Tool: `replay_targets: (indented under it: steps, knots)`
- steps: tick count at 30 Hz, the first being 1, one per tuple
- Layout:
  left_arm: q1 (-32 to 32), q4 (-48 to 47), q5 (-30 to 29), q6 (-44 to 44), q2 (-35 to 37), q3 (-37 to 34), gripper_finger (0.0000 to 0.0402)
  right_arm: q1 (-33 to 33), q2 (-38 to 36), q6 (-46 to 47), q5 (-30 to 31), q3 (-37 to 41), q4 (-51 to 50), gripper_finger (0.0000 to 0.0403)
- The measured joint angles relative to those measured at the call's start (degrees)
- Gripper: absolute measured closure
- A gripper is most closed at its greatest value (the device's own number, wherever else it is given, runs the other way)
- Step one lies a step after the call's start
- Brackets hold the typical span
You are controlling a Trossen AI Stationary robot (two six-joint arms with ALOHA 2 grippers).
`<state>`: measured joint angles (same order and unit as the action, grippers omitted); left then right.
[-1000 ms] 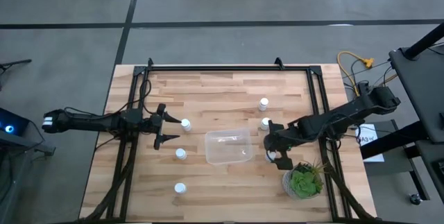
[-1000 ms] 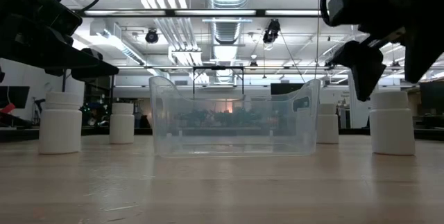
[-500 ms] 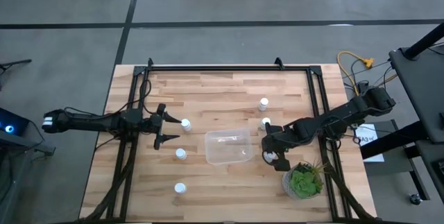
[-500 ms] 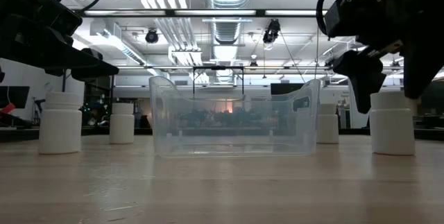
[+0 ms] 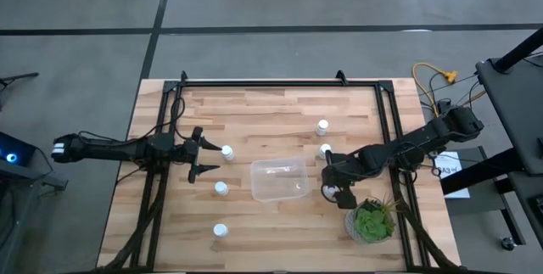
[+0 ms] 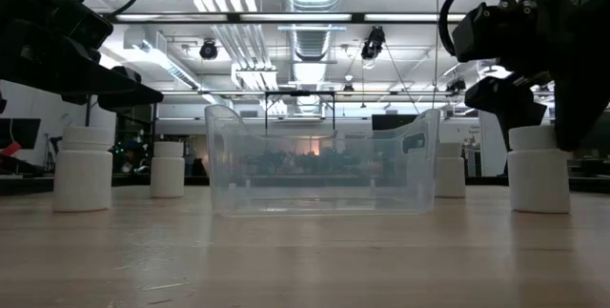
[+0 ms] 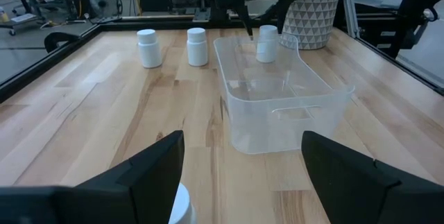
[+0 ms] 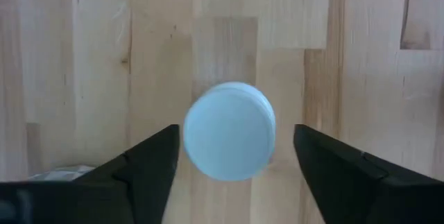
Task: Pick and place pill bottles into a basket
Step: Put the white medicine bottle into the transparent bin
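1. The wooden bench carries everything, with a black frame along its edges.
2. The left arm reaches in from the bench's left side. Its pincer hovers with fingers spread apart, holding nothing, around a pill bottle left of the basket.
3. The right arm stretches in from the right. Its pincer points down over a bottle just right of the basket, one finger on each side of the white cap. A gap shows on both sides, so the jaws stand open and grip nothing.
4. The clear plastic basket sits near the bench's middle and holds no bottles.
5. The potted plant stands near the front right corner, close to the right pincer.
6. Six pill bottles stand upright on the bench. Three are left of the basket, the other two at and. Three are right of it, and the one under the right pincer.
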<state>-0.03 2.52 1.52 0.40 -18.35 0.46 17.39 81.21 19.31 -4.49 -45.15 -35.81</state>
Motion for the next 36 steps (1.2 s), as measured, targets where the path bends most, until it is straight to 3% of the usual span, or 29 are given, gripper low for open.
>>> replay_targets:
  steps: [7,28,36]
  knots:
    - [0.0,0.0,0.0,0.0,0.0,0.0,0.0127,0.0,-0.1,-1.1,-0.3,-0.2,0.6,0.0197]
    - [0.0,0.0,0.0,0.0,0.0,0.0,0.0127,0.0,-0.1,-3.9,-0.5,-0.2,3.7,0.0206]
    - [0.0,0.0,0.0,0.0,0.0,0.0,0.0127,0.0,-0.1,-3.1,-2.5,-0.2,3.9,0.0259]
